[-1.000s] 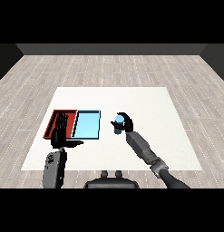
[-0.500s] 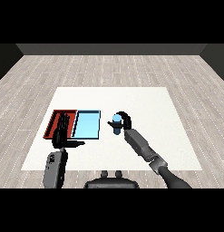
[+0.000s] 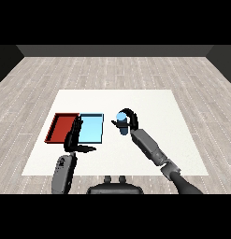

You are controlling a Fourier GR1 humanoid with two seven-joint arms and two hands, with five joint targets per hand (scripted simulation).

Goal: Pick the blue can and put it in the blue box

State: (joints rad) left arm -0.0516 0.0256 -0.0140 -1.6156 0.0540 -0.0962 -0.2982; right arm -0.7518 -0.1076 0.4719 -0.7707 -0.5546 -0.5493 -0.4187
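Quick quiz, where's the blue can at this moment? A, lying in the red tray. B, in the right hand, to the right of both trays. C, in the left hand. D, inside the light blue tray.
B: the right hand curls round the blue can, right of the light blue tray.

You have a red tray (image 3: 61, 128) lying under the straight fingers (image 3: 75, 130), on the white table (image 3: 154, 107).
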